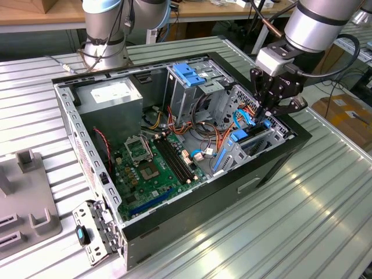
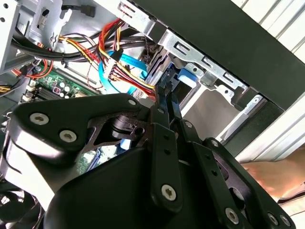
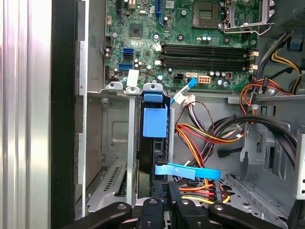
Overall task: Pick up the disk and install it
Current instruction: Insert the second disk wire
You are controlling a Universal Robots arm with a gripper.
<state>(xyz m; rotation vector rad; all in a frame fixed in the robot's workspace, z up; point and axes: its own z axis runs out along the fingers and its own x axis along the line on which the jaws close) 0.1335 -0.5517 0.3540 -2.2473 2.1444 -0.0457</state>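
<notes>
The disk [image 3: 145, 167] looks to stand on edge in the drive bay [image 3: 112, 138], a dark slab under a blue bracket [image 3: 155, 121], at the end of the case [image 1: 174, 221] toward the exterior view's right. You cannot see from these views how deep it sits or whether it has latched.

The main risk, as I judge it, is a jam. If the disk is slightly tilted against the metal rails of the bay, any downward push from you would wedge it or bend the bracket rather than seat it.

The second risk is the wiring. A blue data cable [image 3: 188, 171] lies across the bay opening just beside the disk, and the red, yellow and black power wires [image 3: 200, 138] hang close behind it. A finger could catch one of them and tug a plug, or trap a wire under the disk. The motherboard [image 3: 190, 28] lies farther off and looks safe from contact.

The gripper [image 1: 268, 119] is down inside the case right over the bay. In the second wrist view its fingers [image 2: 164, 102] are drawn together with barely a sliver between them, and something thin appears clamped there. Their tips are at the blue bracket and the data cable, touching or nearly so; which one, you cannot tell. The case rests on the ribbed desk [image 1: 302, 232].
</notes>
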